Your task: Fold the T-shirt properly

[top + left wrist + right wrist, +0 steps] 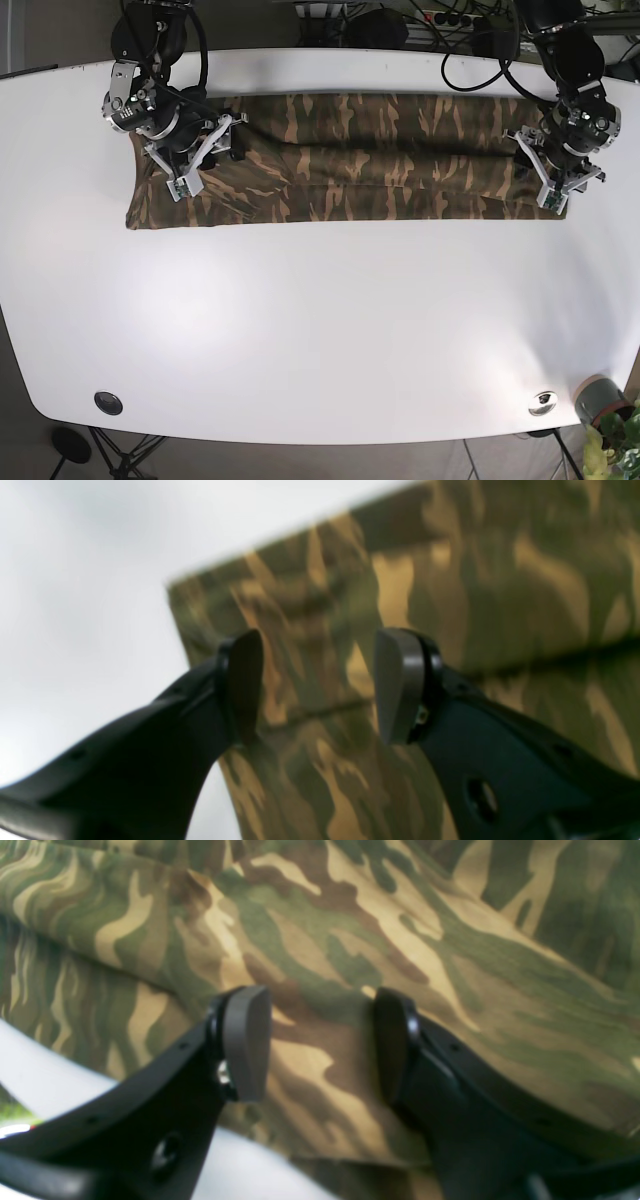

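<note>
Overhead view: the T-shirt lies on the white table as a long, narrow camouflage band running left to right across the far half of the surface. I judge the lengthwise folds to be done: a seam-like ridge runs along the band's middle and the sleeves no longer show as separate shapes. The band's left end is wider and droops towards the near side, so that fold looks less tidy than the right end, which finishes in a fairly square edge.

My right gripper, at the left of the overhead view, sits over the band's left end. Right wrist view: its jaws stand well apart with rumpled cloth lying beneath and between the pads; nothing is pinched that I can see.

My left gripper, at the right of the overhead view, sits at the band's right end. Left wrist view: its jaws are likewise parted, with the cloth's corner and an overlapped layer edge beyond the pads; the picture is blurred, and I cannot tell whether the tips touch the fabric.

Remaining, in my judgement: the crosswise folds. Each end must be gripped and carried towards the middle to turn the band into a compact rectangle, and the loose left end may want smoothing first.
</note>
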